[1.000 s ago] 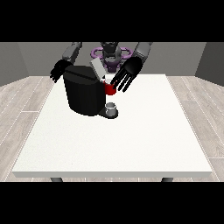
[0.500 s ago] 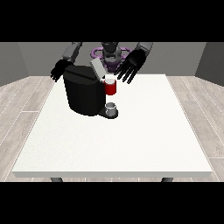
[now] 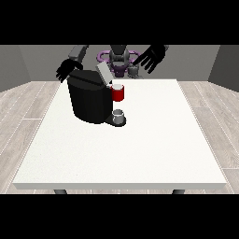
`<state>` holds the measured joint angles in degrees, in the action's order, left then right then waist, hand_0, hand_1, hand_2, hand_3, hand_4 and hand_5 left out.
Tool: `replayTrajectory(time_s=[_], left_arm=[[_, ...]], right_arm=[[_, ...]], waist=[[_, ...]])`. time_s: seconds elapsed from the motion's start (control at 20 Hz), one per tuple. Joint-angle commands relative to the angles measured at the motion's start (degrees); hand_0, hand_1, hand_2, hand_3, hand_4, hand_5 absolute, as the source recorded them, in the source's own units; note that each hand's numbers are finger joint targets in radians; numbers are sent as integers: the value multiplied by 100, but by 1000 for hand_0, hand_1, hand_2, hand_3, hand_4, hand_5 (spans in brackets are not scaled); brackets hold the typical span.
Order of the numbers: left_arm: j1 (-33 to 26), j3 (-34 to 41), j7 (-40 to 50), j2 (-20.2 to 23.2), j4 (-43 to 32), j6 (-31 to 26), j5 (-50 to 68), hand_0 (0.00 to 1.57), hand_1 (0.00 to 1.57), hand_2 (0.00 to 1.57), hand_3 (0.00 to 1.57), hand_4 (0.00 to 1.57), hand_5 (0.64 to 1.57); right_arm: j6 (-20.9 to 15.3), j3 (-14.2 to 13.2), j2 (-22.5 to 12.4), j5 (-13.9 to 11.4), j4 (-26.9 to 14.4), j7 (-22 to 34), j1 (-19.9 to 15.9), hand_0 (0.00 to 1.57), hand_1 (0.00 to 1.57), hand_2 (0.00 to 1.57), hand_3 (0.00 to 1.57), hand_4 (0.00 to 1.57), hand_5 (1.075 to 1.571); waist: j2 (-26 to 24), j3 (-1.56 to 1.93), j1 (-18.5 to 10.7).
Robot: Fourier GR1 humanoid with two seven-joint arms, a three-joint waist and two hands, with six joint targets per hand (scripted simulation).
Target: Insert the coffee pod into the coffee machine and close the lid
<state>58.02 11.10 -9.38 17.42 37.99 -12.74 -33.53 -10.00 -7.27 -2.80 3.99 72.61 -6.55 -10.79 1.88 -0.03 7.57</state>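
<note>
The black coffee machine (image 3: 92, 100) stands on the left half of the white table (image 3: 140, 149). Its grey lid (image 3: 103, 73) is tilted up. A red thing at the machine (image 3: 118, 93) sits at its front top. Below it, a small grey thing (image 3: 119, 115) rests on the machine's base. The hand at the view's right (image 3: 151, 58) is raised in the air, up and to the right of the machine, with fingers spread and nothing in them. The hand at the view's left (image 3: 67, 69) hovers behind the machine's top left corner, fingers relaxed.
The robot's torso (image 3: 119, 58) is behind the table's far edge. Grey plank floor surrounds the table.
The hand at the view's right has pulled away from the red thing, rising and moving right. The hand at the view's left has hardly moved.
</note>
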Motion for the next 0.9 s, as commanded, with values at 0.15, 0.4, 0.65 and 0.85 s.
replayTrajectory(time_s=[0.15, 0.4, 0.65, 0.85], left_arm=[[-1240, 786, -552, -898, 49, 134, 1122, 0, 0, 0, 0, 0, 1571], [-1786, 829, -329, -1213, 226, -37, 1410, 0, 0, 0, 0, 191, 1571], [-2371, 1116, -494, -1061, 194, -335, 1815, 0, 0, 0, 0, 0, 1571], [-2727, 939, -521, -1515, 526, -209, 1916, 0, 0, 0, 0, 0, 1571]], right_arm=[[89, -35, -25, 59, 149, -97, 610, 0, 0, 0, 0, 445, 1571], [491, 23, -488, -12, 261, 130, 857, 0, 0, 0, 0, 366, 1571], [752, 354, -488, 63, 923, 632, 506, 0, 0, 0, 0, 257, 1571], [866, 362, -651, 45, 1112, 756, 315, 0, 0, 0, 0, 43, 1571]], waist=[[-890, -3, -426], [-1633, 2, -809], [-1660, -1, -826], [-1736, 3, -1050]])
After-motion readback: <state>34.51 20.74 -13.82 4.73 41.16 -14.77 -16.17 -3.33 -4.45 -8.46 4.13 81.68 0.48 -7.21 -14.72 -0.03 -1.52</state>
